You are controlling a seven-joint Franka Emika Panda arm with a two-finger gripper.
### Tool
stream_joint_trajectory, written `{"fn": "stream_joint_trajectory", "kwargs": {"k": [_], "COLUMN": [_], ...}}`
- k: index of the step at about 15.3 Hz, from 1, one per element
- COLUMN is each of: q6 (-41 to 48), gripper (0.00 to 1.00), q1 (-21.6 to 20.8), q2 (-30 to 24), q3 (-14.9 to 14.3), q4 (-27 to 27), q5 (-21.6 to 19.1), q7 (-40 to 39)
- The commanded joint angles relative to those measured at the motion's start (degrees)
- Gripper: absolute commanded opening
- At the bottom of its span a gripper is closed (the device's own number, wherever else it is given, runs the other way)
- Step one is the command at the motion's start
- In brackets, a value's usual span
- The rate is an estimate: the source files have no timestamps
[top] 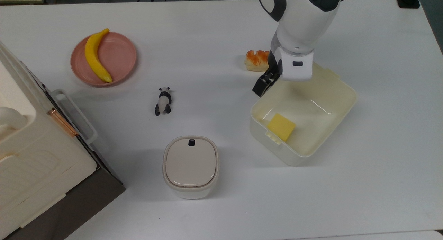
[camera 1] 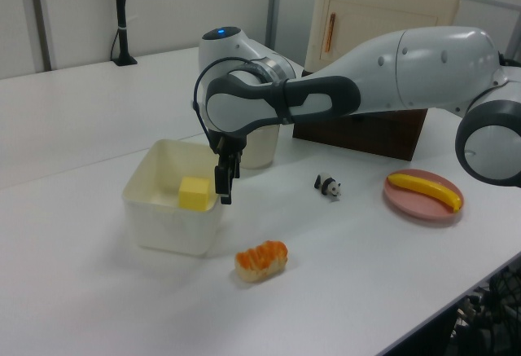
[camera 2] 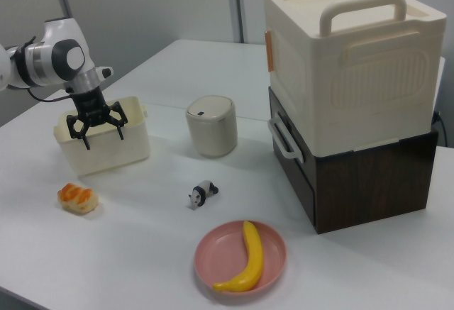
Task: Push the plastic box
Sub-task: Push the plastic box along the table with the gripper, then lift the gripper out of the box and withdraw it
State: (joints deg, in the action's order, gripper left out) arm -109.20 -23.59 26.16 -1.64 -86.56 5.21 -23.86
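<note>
**Gripper at the box's long wall, near the middle**

I am looking at the plastic box (top: 301, 159) sitting on the white table (top: 380, 184), over toward the top view's right, with a yellow block (top: 281, 126) lying inside it near the short wall that carries a latch tab. Its long axis is running from the top view's lower left to its upper right.

The gripper (top: 273, 84) is hanging at the long wall that faces the top view's upper left. It is near the middle of that wall, not close to the corner nearest the block. In the right view the gripper (camera 2: 98, 131) is showing its fingers spread wide, holding nothing, just at the box's (camera 2: 106, 150) rim. In the top view one dark finger is standing just outside the wall.

So the box is lying to the top view's lower right of the gripper, and I am judging that any push goes that way, across the long axis. Because contact is sitting near the middle, I am expecting the box to slide with some swing, the end away from the block leading.

A piece of bread (top: 256, 60) is lying behind the gripper, on the far side from the box, so I am not worrying about it.
</note>
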Motion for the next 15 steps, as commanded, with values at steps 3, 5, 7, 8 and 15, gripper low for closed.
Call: {"fn": "stream_joint_trajectory", "kwargs": {"k": [3, 5, 7, 8, 15], "q6": [-3.1, -2.7, -2.1, -0.5, 14.2], "gripper": [1.00, 1.00, 1.00, 1.00, 1.00], "q1": [0.0, 0.5, 1.3, 2.0, 11.0], "q2": [2.8, 2.1, -1.1, -2.5, -11.9], "q3": [-0.4, -0.6, -0.6, -0.7, -0.7], "q4": [3.5, 3.5, 2.8, 2.1, 2.2], "q5": [2.6, 2.8, 2.4, 2.3, 1.1], "q7": [-1.4, -1.8, -1.6, -1.5, 3.1]}}
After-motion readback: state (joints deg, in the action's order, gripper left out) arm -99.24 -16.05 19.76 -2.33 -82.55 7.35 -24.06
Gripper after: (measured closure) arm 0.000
